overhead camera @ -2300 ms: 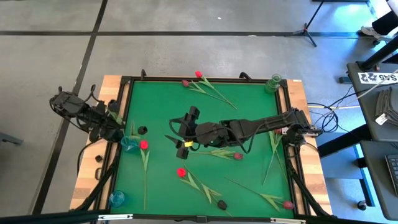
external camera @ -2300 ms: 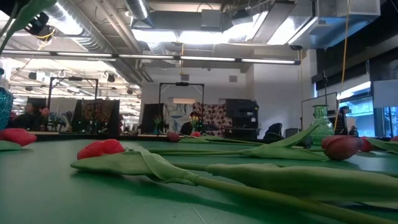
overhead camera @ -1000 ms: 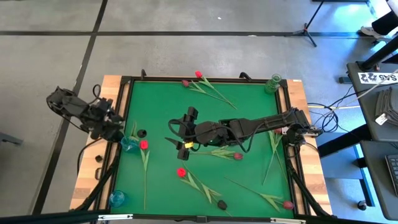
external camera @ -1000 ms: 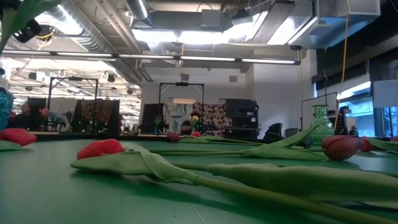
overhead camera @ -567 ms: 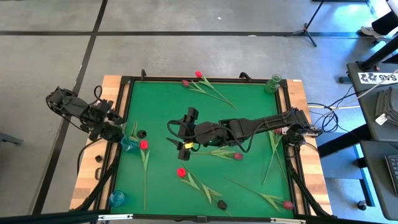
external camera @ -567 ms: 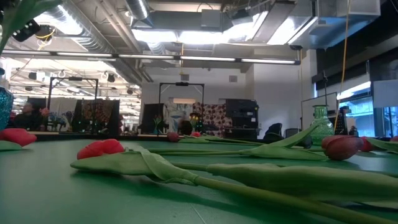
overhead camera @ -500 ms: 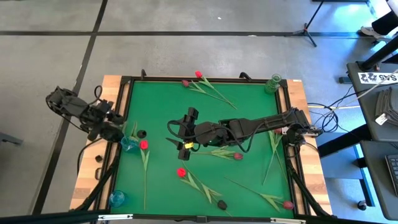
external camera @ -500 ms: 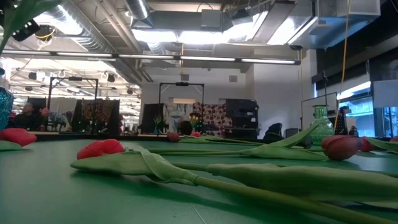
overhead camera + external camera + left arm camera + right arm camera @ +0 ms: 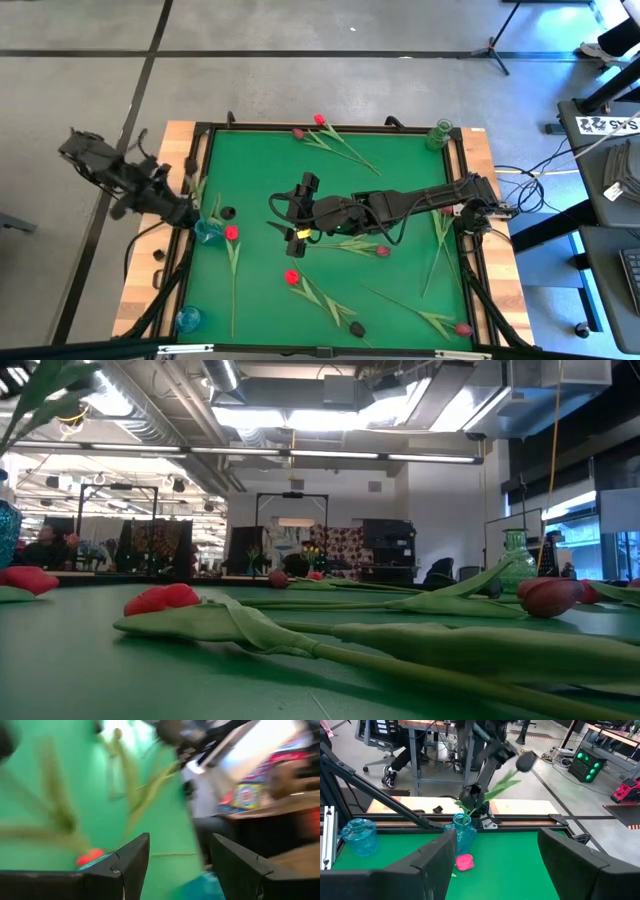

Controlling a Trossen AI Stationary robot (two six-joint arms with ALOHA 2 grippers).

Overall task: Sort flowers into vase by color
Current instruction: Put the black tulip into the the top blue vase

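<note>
Nine flower heads show from above: three bright red [image 9: 319, 120] [image 9: 231, 232] [image 9: 291, 277], three maroon [image 9: 298, 132] [image 9: 382, 251] [image 9: 462, 328] and three black [image 9: 228, 213] [image 9: 356, 328] (more stems [image 9: 440, 235] lie near the tabletop's right edge, their heads unclear). Three vases: two blue [image 9: 205, 232] [image 9: 187, 319], one green [image 9: 441, 133]. Two arms [image 9: 120, 175] [image 9: 400, 205].

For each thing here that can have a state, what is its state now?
Left claw: open, empty, near the blue vase.
Right claw: open, empty, above the mat's middle.
Blue vase: upright, holds a green stem.
Second blue vase: upright, empty.
Green vase: upright, contents unclear.
Red flower: lying on the mat.
</note>
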